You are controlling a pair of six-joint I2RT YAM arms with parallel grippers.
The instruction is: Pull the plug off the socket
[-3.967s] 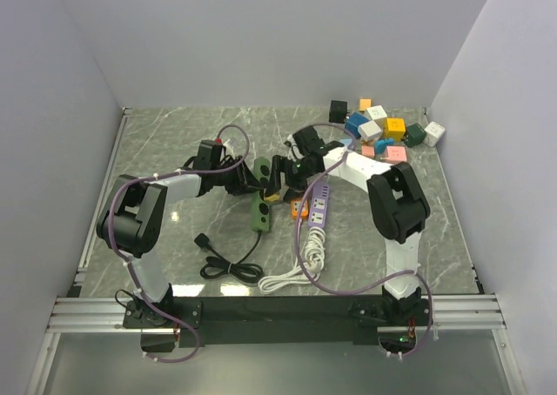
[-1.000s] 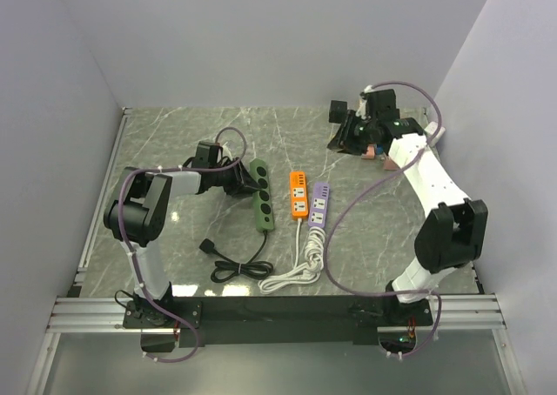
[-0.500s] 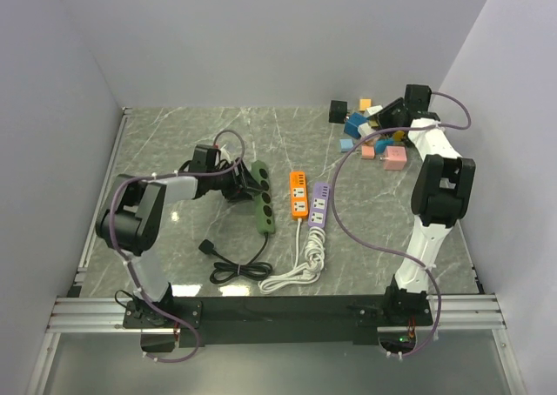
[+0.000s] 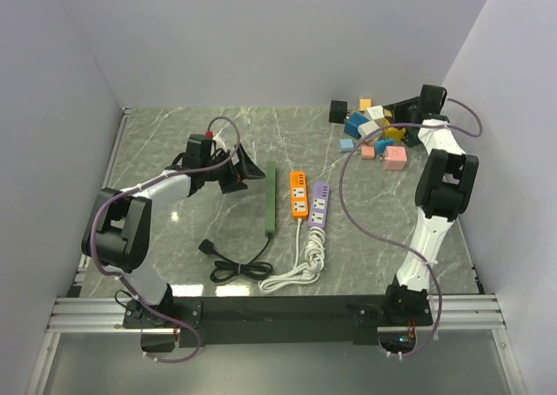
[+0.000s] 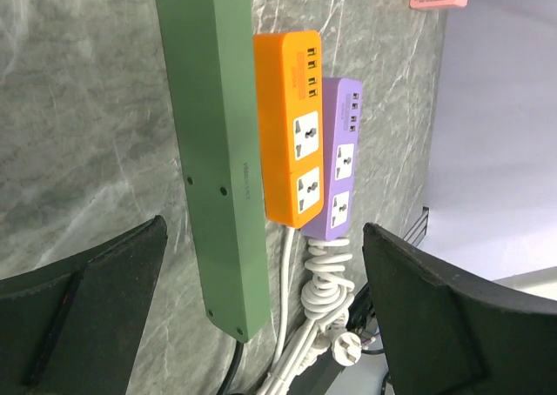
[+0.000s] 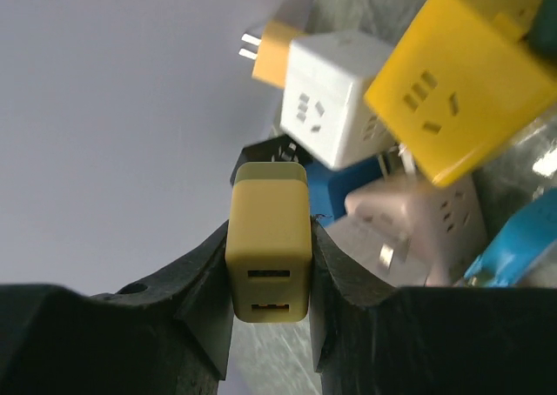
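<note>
The socket is a long green power strip (image 4: 271,199), tipped onto its edge in the middle of the table; the left wrist view shows its screw-holed back (image 5: 213,151). My left gripper (image 4: 246,170) stands wide open just left of it, touching nothing, with the strip between and beyond its dark fingers (image 5: 87,308). The plug is an olive-yellow USB charger (image 6: 267,238). My right gripper (image 6: 268,273) is shut on its sides and holds it at the back right, over a pile of adapters (image 4: 379,130). From above, my right gripper (image 4: 396,115) partly hides the plug.
An orange strip (image 4: 298,195) and a purple strip (image 4: 318,205) lie right of the green one, with a coiled white cord (image 4: 300,269). A black cable and plug (image 4: 228,269) trail from the green strip. Yellow (image 6: 466,73), white (image 6: 335,95) and pink (image 6: 418,212) cubes lie below the held plug.
My left gripper has opened and let go of the green strip, which has rolled onto its edge. My right arm has carried the plug farther toward the back right corner.
</note>
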